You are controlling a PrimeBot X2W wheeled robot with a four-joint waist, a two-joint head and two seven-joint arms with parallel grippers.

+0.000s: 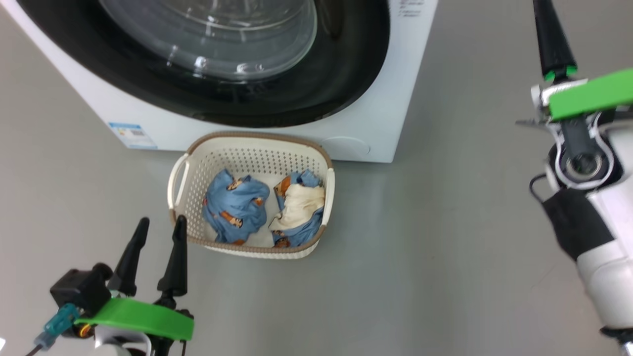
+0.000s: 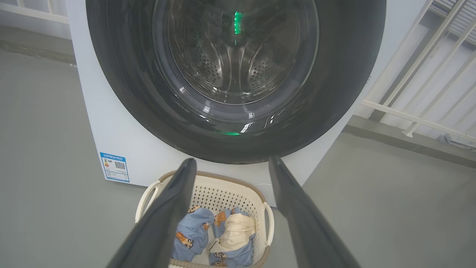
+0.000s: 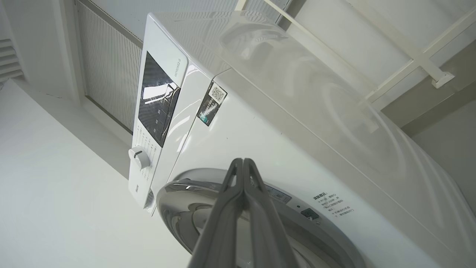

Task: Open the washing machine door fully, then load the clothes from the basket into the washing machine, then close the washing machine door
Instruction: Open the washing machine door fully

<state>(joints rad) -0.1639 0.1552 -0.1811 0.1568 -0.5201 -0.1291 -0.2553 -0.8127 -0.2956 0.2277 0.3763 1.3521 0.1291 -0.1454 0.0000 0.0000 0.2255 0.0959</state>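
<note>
The washing machine [image 1: 366,123] stands with its door [image 1: 296,94] flush against the front, black rim around the glass bowl. Through the glass of the door [image 2: 148,111] the steel drum shows. On the floor in front sits the basket [image 1: 257,136] holding the clothes [image 1: 235,202]: blue printed garments and a cream piece [image 1: 301,202]. My left gripper [image 1: 162,222] is open, low at the basket's left corner, and points level at the washing machine's front. My right gripper [image 3: 242,163] is shut on nothing, raised near the washing machine's [image 3: 260,141] upper right, beside the door [image 3: 174,193].
Grey floor [image 1: 445,237] spreads to the right of and in front of the basket. A blue label [image 1: 132,134] marks the machine's lower left corner. White railings [image 2: 420,93] stand behind the machine on the right. The control panel and knob [image 3: 139,158] lie on the machine's top front.
</note>
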